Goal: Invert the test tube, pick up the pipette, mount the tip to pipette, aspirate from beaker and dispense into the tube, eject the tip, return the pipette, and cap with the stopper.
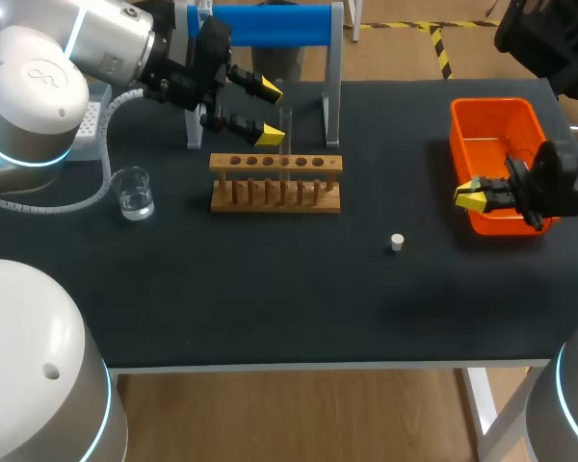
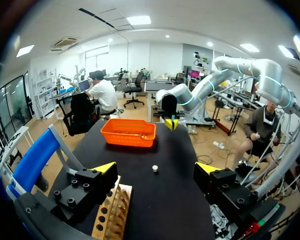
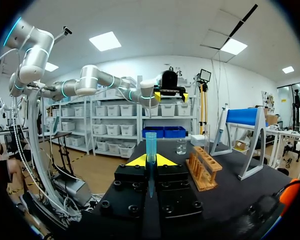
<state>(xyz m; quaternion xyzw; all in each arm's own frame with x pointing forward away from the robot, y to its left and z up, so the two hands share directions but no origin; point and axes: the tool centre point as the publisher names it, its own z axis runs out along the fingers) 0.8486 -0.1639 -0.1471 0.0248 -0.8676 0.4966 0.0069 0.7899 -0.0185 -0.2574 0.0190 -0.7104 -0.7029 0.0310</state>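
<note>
**A:** Test tube (image 1: pixel 285 130): where is it, and does either arm have it?

**B:** Neither. It stands upright in the wooden rack (image 1: pixel 275 197), right of the rack's middle. The left gripper (image 1: pixel 272 114) is beside it with its fingers spread wide and nothing between them. The tube is just past the nearer fingertip.

**A:** And the other arm?

**B:** The right gripper (image 1: pixel 472 196) hangs over the orange bin (image 1: pixel 489 144), well apart from the rack. Its fingers are closed on a blue pipette tip (image 3: pixel 150 142).

**A:** How will the tube handle?

**B:** It looks like thin, clear glass, so I'd judge it light, stiff, smooth and easy to crack. I'd take it on the bare length above the rack's top board, with a finger on each side and a gentle squeeze. I'd lift it straight up until it is free of the hole before turning it, or it may lever against the wood. With too soft a grip, it could slip once turned over.
</note>
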